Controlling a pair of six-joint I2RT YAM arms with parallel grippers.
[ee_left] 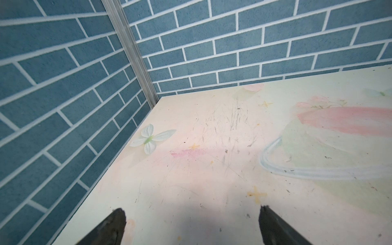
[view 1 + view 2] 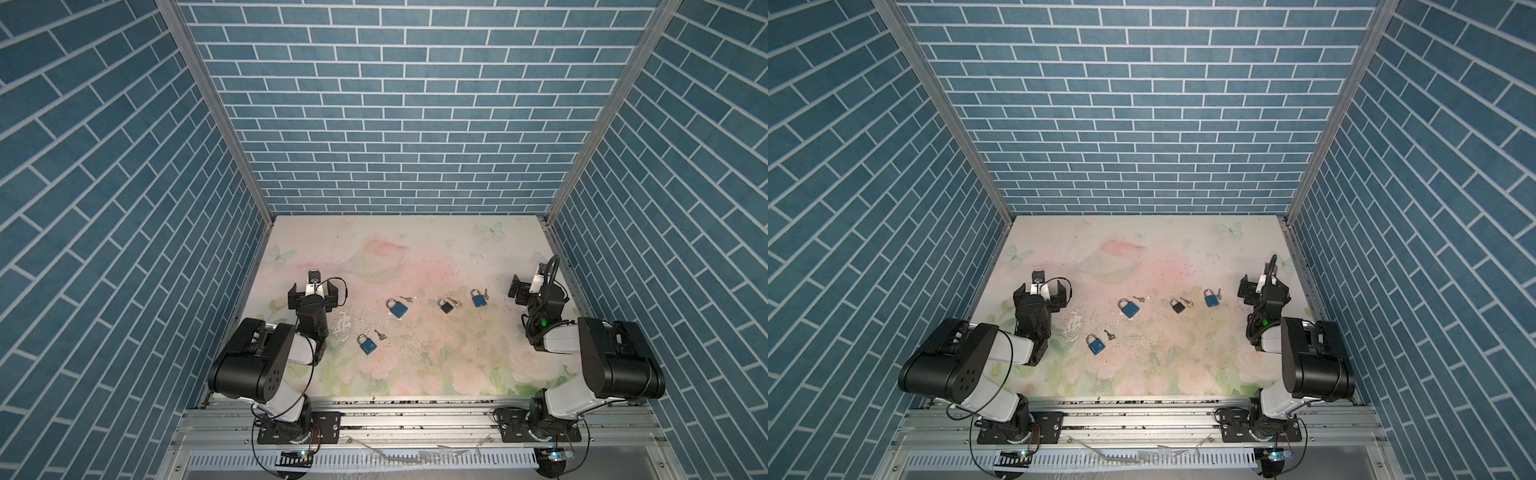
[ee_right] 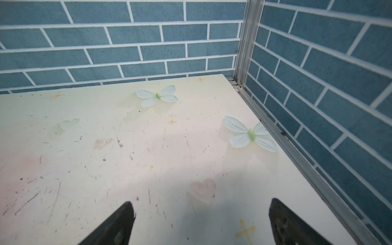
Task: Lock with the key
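Four padlocks lie flat on the floral table (image 2: 415, 249), each with a small key just beside its shackle end. Closest to the robot's base is the front blue padlock (image 2: 367, 344) with the front key (image 2: 378, 334). Farther back, left to right, are the middle blue padlock (image 2: 398, 308), the black padlock (image 2: 446, 306) and the right blue padlock (image 2: 478, 298). Every long axis slants alike, shackle toward the far left. The locks are too small to tell whether any shackle is seated.

Your right gripper (image 2: 515, 286) is near the right blue padlock, which lies to its left. That looks like your shortest reach. Your left gripper (image 2: 312, 291) is well apart from the front blue padlock, which lies to its right and nearer the base. Both claws are spread wide and empty, facing the back wall (image 2: 395, 124).
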